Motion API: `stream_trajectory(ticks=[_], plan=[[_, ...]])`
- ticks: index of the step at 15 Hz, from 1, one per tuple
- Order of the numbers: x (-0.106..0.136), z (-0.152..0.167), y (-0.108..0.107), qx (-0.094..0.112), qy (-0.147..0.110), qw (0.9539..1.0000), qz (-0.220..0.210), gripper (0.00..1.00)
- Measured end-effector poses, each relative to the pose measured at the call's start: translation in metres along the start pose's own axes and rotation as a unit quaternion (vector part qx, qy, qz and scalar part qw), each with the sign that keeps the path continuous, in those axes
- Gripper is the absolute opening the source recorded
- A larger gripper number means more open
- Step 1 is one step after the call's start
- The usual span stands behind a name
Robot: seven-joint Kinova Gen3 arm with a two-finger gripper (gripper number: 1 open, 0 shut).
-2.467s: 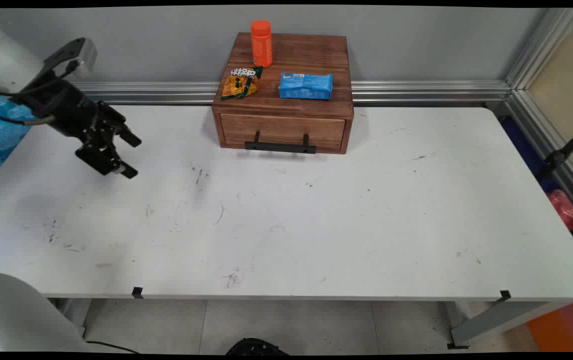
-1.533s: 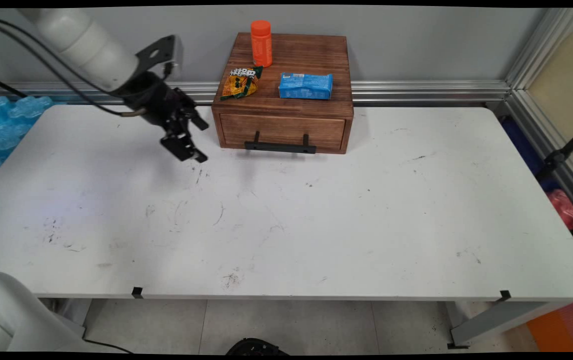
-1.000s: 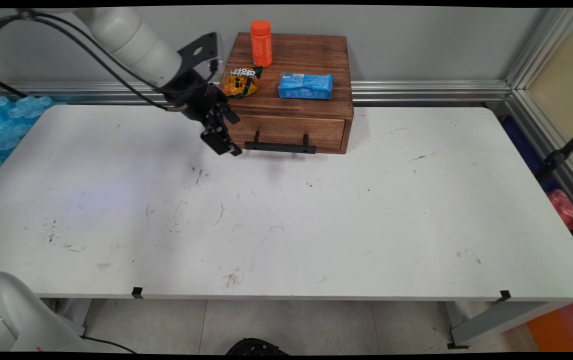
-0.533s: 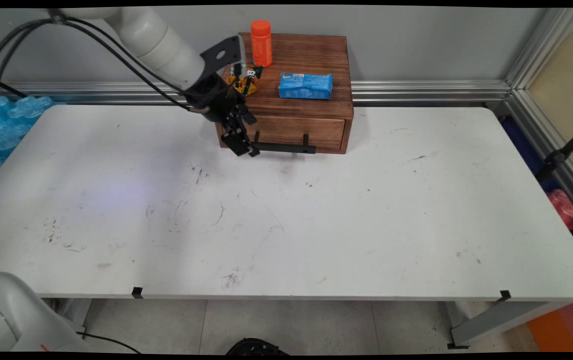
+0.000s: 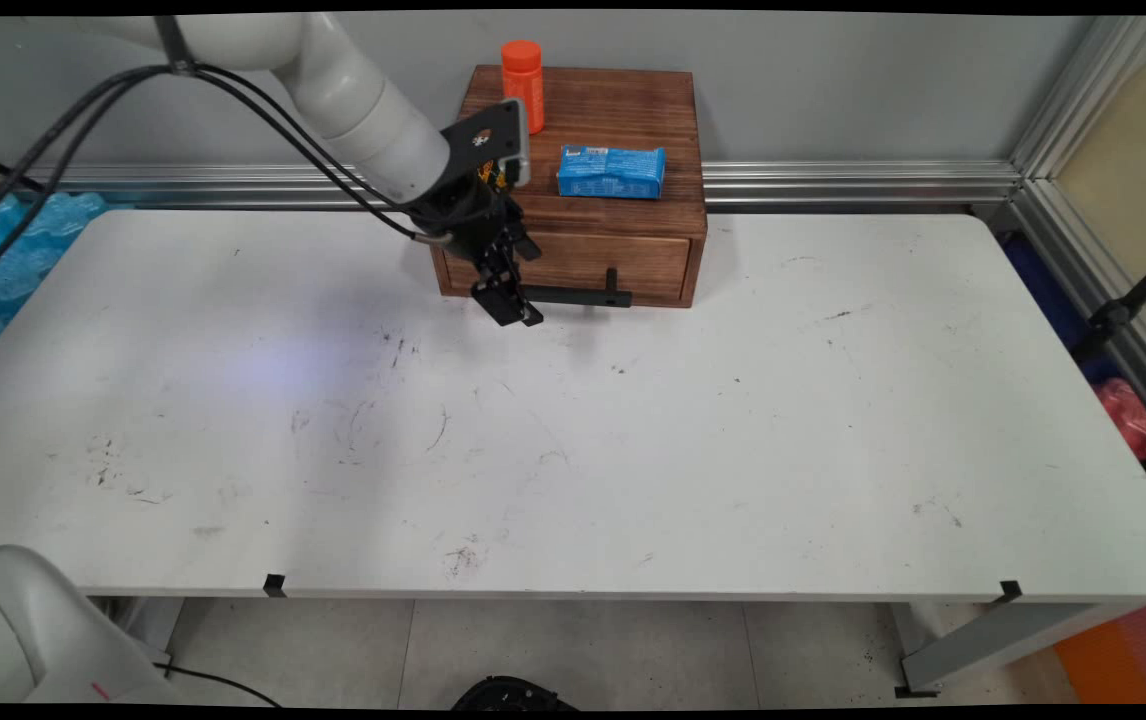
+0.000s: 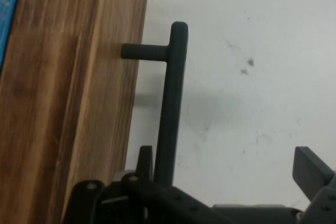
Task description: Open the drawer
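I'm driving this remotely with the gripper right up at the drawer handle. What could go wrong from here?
1. In the hand view the handle runs by one finger, not midway, so the open gripper may grip off-centre.
2. A tug might drag the whole wooden box, toppling the upright orange bottle.

The arm's wrist hides nearly all of the yellow snack packet (image 5: 489,176) on top of the wooden drawer box (image 5: 613,110), and the gripper (image 5: 521,312) covers the left end of the box's black handle (image 5: 583,295). In the hand view the handle (image 6: 170,103) runs down behind the linkage, and the box (image 6: 63,93) is cut off at the left edge.
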Motion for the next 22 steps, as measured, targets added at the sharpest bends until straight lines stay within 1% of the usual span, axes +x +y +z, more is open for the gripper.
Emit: stream_trajectory(ticks=[5, 10, 17, 22], plan=[[0.003, 0.021, -0.003, 0.000, -0.007, 0.9997, 0.024, 1.00], [-0.001, 0.038, -0.005, -0.002, -0.015, 0.9993, 0.035, 1.00], [-0.008, 0.052, -0.014, 0.002, -0.024, 0.9987, 0.044, 1.00], [-0.011, 0.059, -0.017, 0.003, -0.026, 0.9988, 0.041, 1.00]])
